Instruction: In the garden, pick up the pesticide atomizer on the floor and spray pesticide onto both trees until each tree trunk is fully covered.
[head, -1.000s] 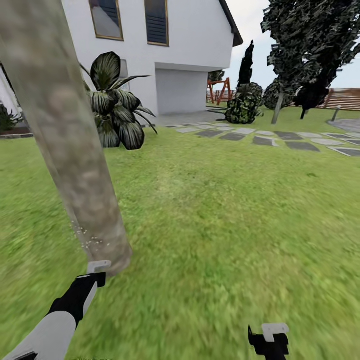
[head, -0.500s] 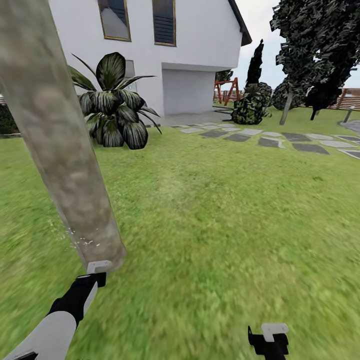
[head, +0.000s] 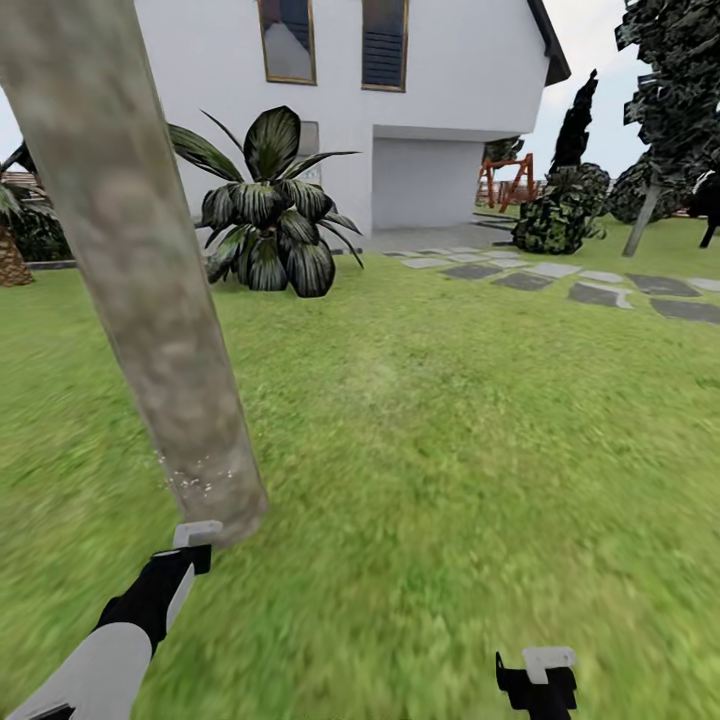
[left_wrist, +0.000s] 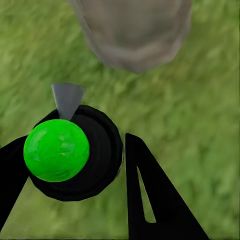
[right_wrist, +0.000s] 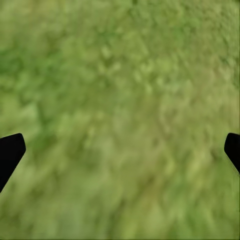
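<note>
Landmark: the tree trunk (head: 140, 280), thick mottled grey-brown column leaning across the head view, base on the lawn (head: 450, 450). Scatter of tiny white pesticide (head: 195, 478) specks low on the trunk, just above its base.

Left end effector (left_wrist: 75, 155) just short of the trunk base, closed around the pesticide atomizer (left_wrist: 75, 152): black round body, bright green ball top, grey nozzle pointing at the trunk. In the head view the left arm reaches up toward the trunk foot, gripper's pale tip (head: 197, 533) right beside the bark; touching or not, cannot tell.

Right end effector (right_wrist: 120, 150) well away from the trunk, over bare grass, fingers spread wide at the frame edges, nothing between them. Its wrist appears low in the head view (head: 537, 680).

Beyond the trunk: dark broad-leaved bush (head: 268, 215), white house (head: 440, 90), grey stepping stones (head: 600, 292), thin-trunked small tree (head: 670, 90) far off.
</note>
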